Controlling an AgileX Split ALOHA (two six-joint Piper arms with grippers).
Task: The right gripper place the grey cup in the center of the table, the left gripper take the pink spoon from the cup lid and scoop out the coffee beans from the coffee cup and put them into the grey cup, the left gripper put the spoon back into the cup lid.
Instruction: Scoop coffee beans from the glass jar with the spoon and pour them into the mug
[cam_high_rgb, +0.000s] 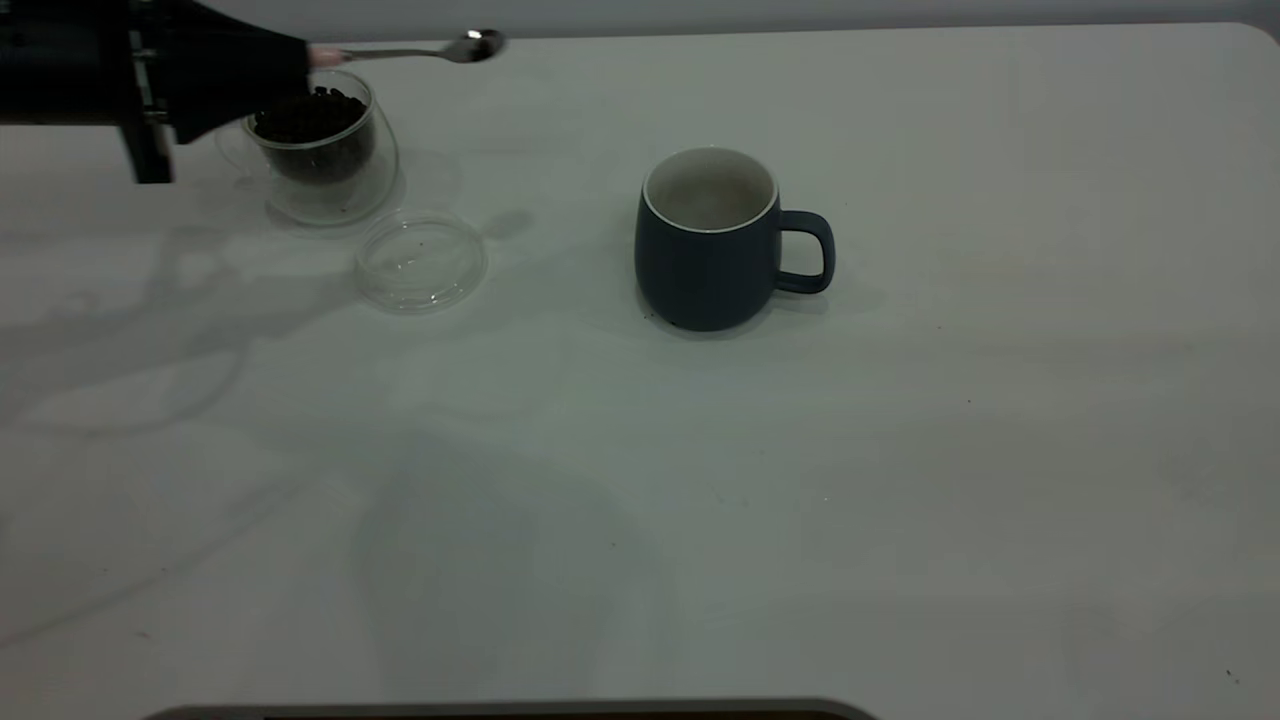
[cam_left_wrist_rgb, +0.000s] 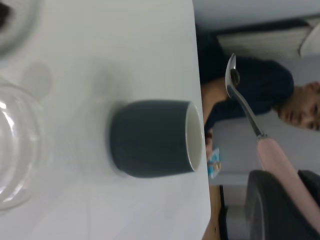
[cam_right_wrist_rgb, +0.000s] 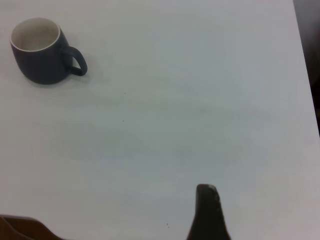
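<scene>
The pink spoon (cam_high_rgb: 440, 50), clamped by the left gripper (cam_high_rgb: 290, 65) near the desk's far left corner, should be carried over to the grey cup and tipped out.

We count one grey cup (cam_high_rgb: 705, 262), one coffee cup (cam_high_rgb: 322, 160) with one heap of coffee beans (cam_high_rgb: 308, 116), one cup lid (cam_high_rgb: 420, 261), and one pink spoon (cam_high_rgb: 440, 50) clamped between the left gripper (cam_high_rgb: 300, 62) jaws.
</scene>
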